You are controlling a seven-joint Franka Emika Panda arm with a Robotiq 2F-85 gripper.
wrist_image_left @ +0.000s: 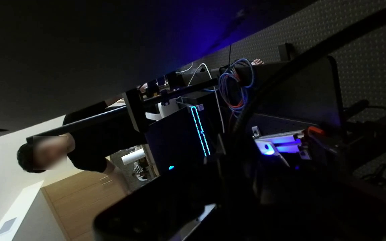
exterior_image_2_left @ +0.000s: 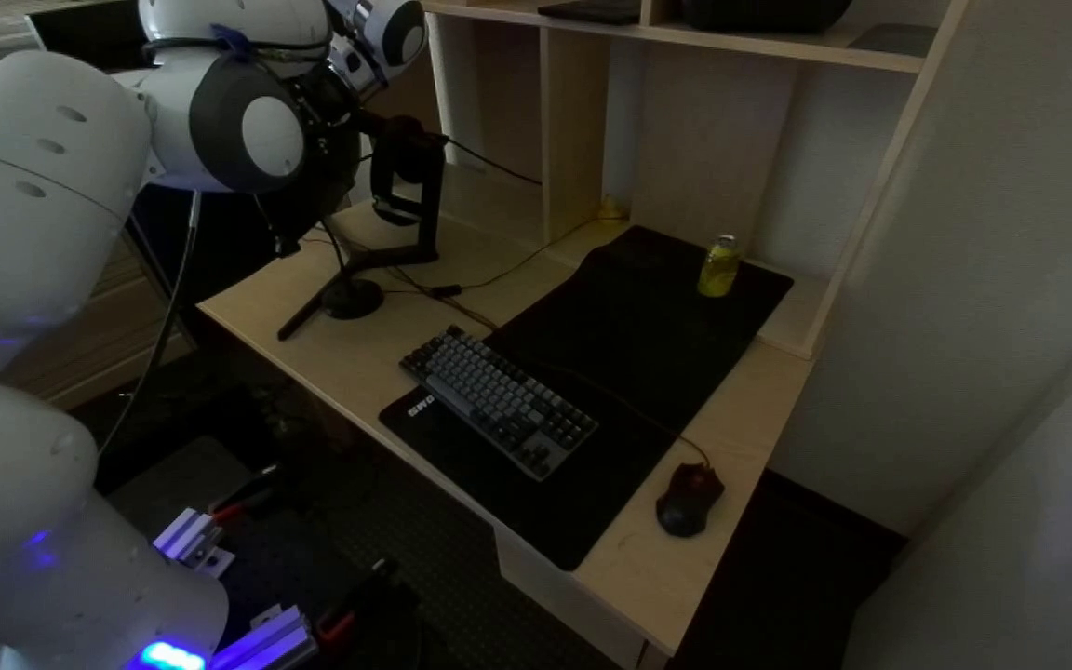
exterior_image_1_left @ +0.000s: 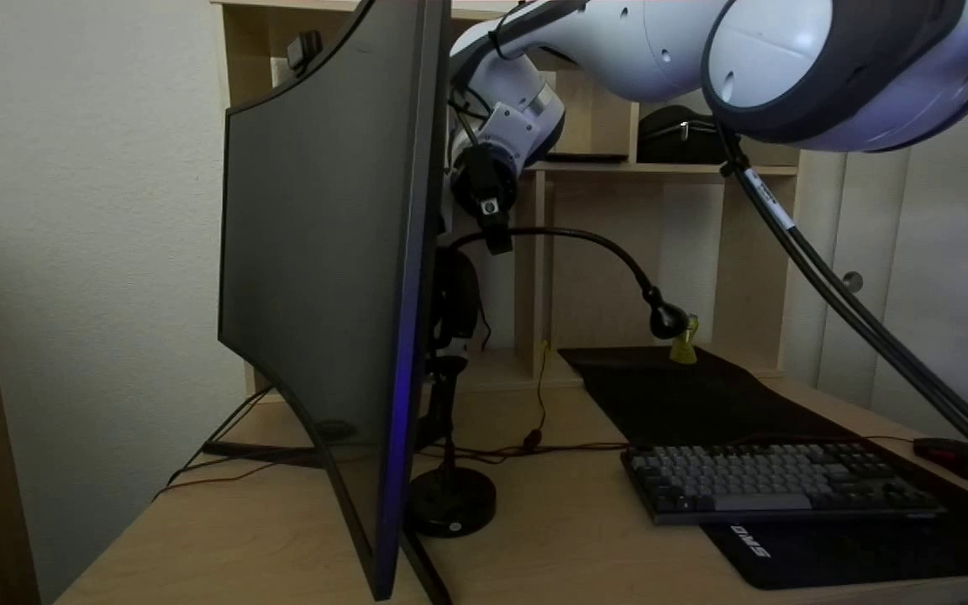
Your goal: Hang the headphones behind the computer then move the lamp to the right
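Our Robotiq gripper (exterior_image_1_left: 497,241) is pinched tight, apparently on the gooseneck desk lamp (exterior_image_1_left: 585,236) by its arching neck. In an exterior view that neck's long axis runs left to right at the fingertips, the head (exterior_image_1_left: 667,319) reaching right; the round base (exterior_image_1_left: 452,504) stands below, slightly left of the gripper, just beside the curved monitor (exterior_image_1_left: 324,252). The black headphones (exterior_image_1_left: 456,294) seem to hang behind the monitor, and we judge the coming move is letting go of the lamp where it is. On the desk mat (exterior_image_1_left: 644,395) we find white letters (exterior_image_1_left: 750,542), too unclear to read surely; a white cable label (exterior_image_1_left: 769,198) is too small.
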